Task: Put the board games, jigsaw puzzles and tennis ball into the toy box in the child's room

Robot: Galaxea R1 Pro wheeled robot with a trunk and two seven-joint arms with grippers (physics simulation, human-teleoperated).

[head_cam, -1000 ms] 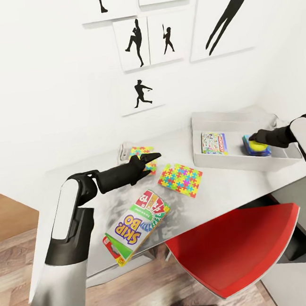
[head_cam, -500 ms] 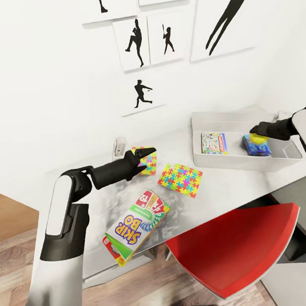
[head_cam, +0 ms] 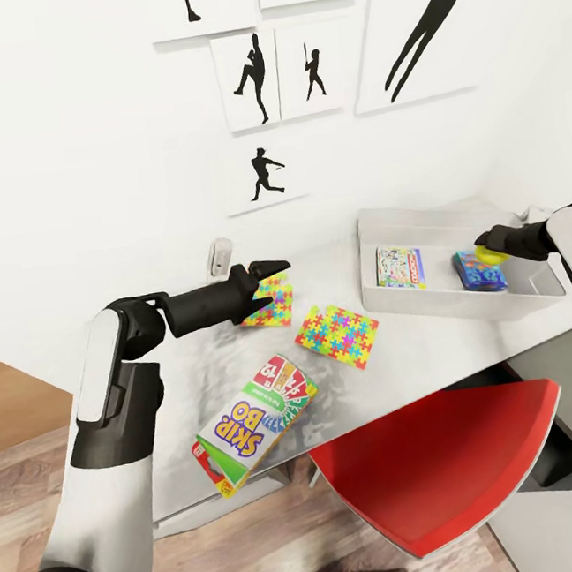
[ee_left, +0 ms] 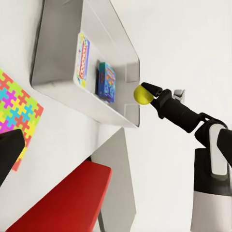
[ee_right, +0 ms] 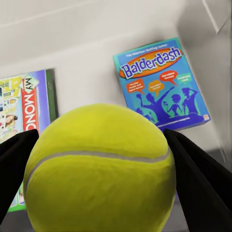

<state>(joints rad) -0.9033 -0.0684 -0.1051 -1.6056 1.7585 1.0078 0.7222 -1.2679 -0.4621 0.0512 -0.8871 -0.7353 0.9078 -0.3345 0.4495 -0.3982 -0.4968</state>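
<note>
Right gripper [head_cam: 485,243] at the right edge of the head view, clamped on the tennis ball [ee_right: 99,166], and it hangs above the toy box [head_cam: 447,296]! The wrist view shows the ball big and fuzzy yellow-green, a pale seam curving across it, a black finger pressed on each side. Below it, inside the tray, lie two flat cartons: the blue Balderdash box [ee_right: 162,83] with cartoon figures, and the white-and-green Monopoly box [ee_right: 24,116] beside it, the two apart with bare grey floor between them. The toy box is a shallow light-grey rectangle with low walls, sitting at the right-hand end of the pale, smooth surface [head_cam: 197,358].

Over to the middle of the frame: left gripper [head_cam: 271,268] reaches out just above the far puzzle square [head_cam: 268,301], its fingers spread wide with nothing between them. The second puzzle square [head_cam: 338,336] lies flat just right of it, bright pink, yellow, blue and green interlocking pieces. Lower left, the Skip-Bo box [head_cam: 248,423] sits tilted near the surface's front edge, glossy yellow, green and red. A red chair seat [head_cam: 440,464] pokes out from under the surface at lower right. Black athlete silhouettes [head_cam: 253,76] hang on the white wall up top, with wood planks on the floor [head_cam: 261,537].
</note>
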